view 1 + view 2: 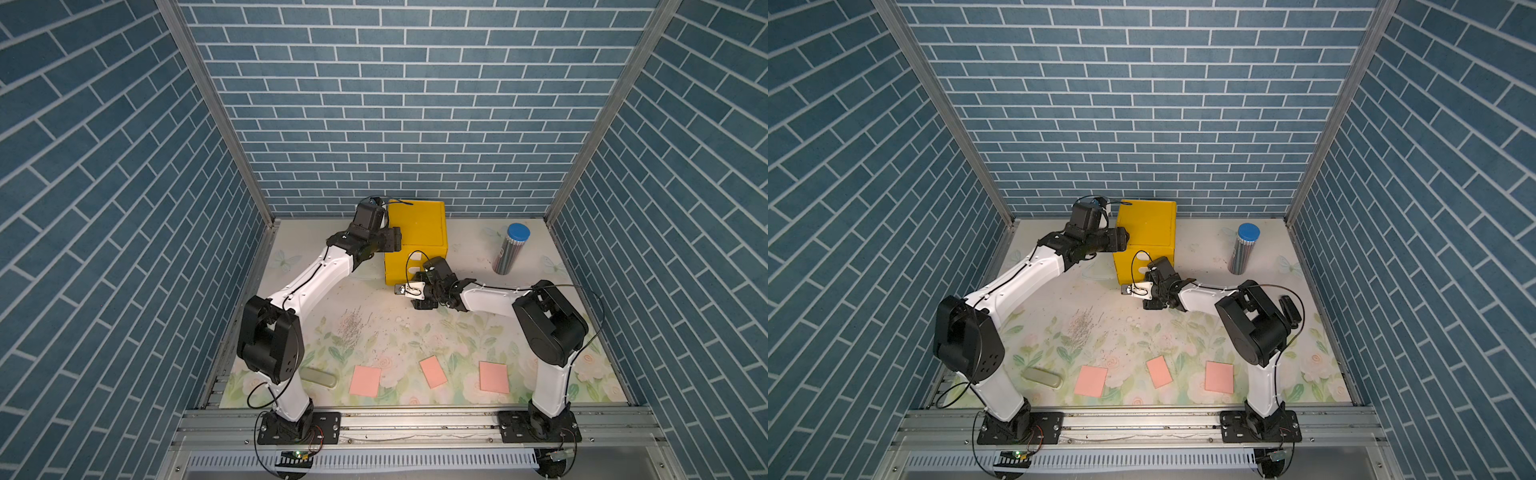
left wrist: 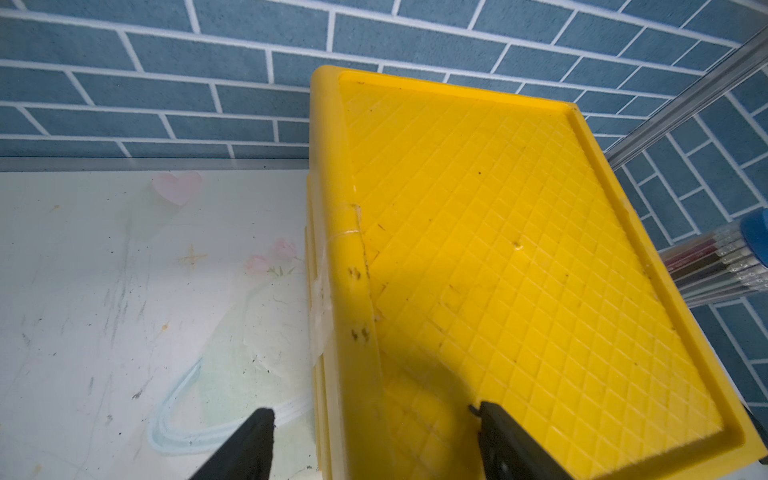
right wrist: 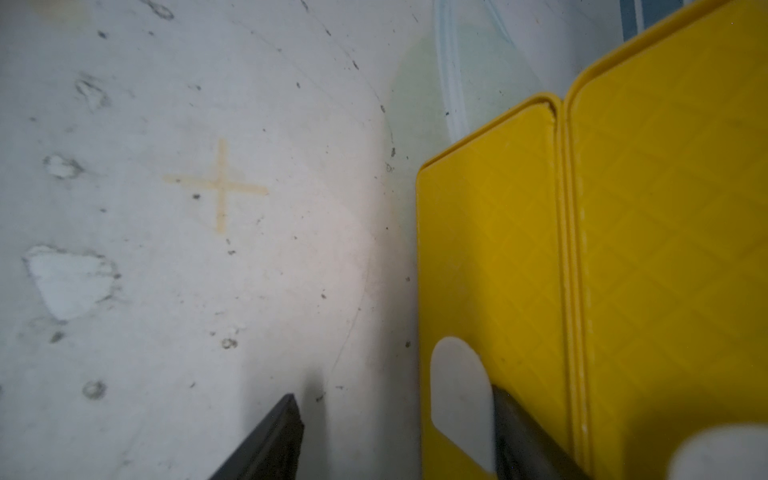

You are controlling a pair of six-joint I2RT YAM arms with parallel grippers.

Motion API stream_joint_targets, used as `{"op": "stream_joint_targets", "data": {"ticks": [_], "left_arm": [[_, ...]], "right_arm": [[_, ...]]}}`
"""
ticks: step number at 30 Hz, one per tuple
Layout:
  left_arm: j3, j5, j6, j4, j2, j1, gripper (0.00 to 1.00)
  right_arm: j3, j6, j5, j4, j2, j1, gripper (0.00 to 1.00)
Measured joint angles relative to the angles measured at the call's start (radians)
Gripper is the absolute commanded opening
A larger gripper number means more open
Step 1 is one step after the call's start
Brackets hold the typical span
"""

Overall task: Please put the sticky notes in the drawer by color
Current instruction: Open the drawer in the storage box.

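Observation:
The drawer point(image 1: 419, 232) point(image 1: 1148, 228) is a yellow cabinet standing at the back of the table. My left gripper point(image 2: 374, 415) point(image 1: 392, 239) stands open, its jaws straddling the left edge of the cabinet's top point(image 2: 498, 249). My right gripper point(image 3: 395, 395) is low at the cabinet's front, open. One finger point(image 3: 511, 419) lies against the lowest drawer front point(image 3: 490, 249) beside its white tab handle point(image 3: 457, 386); the other hangs over the table. Three pink sticky notes point(image 1: 365, 380) point(image 1: 432, 372) point(image 1: 493, 376) lie flat along the front edge. Sticky notes of other colours are out of view.
A blue-capped grey cylinder point(image 1: 510, 249) point(image 1: 1244, 249) stands to the right of the cabinet. A grey-green oblong case point(image 1: 319, 379) point(image 1: 1042, 377) lies at the front left by the left arm's base. Blue brick walls close in three sides.

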Motion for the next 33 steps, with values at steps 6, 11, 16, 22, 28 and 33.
{"op": "stream_joint_targets", "data": {"ticks": [6, 11, 16, 22, 28, 33], "left_arm": [[0.000, 0.000, 0.002, 0.000, 0.000, 0.000, 0.81], [0.000, 0.000, 0.003, -0.001, 0.000, 0.000, 0.81], [0.000, 0.000, 0.003, -0.001, 0.000, 0.000, 0.81], [0.000, 0.001, 0.002, -0.001, 0.000, 0.000, 0.81], [0.000, 0.003, 0.002, -0.002, 0.000, 0.000, 0.81], [0.000, 0.004, -0.002, -0.002, 0.000, 0.000, 0.84]], "right_arm": [[0.001, 0.000, -0.046, -0.047, -0.011, -0.002, 0.67], [-0.009, 0.014, -0.076, -0.103, -0.036, 0.016, 0.66], [-0.108, 0.064, -0.088, -0.131, -0.127, 0.072, 0.66], [-0.193, 0.143, -0.091, -0.160, -0.211, 0.138, 0.64], [-0.257, 0.208, -0.100, -0.171, -0.278, 0.176, 0.64], [-0.262, 0.247, -0.120, -0.174, -0.299, 0.187, 0.68]]}}
